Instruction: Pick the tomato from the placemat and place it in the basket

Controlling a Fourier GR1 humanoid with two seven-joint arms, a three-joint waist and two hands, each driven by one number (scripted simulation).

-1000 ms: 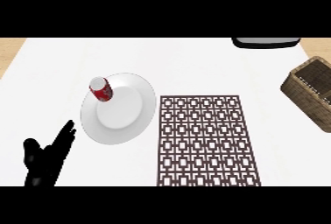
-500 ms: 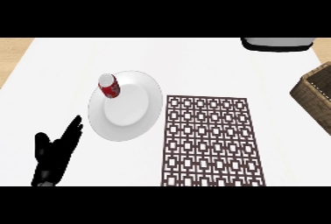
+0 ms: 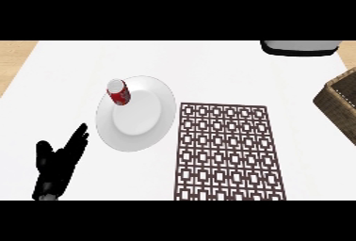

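Tomato shows nowhere in the head view, so its place cannot be told. The dark brown lattice-patterned placemat [image 3: 230, 150] lies flat on the white tabletop [image 3: 208, 66], right of centre. The woven brown basket [image 3: 341, 101] is partly in view at the right edge, apart from the placemat's far right corner. Just left of the placemat sits a round white plate [image 3: 142, 124], with a red can with a pale top [image 3: 119, 92] at its far left rim. The black left hand [image 3: 59, 162] is at the lower left, near the plate, its fingers straight and close together, holding nothing. A dark-rimmed white object [image 3: 299, 47] is cut off at the top right.
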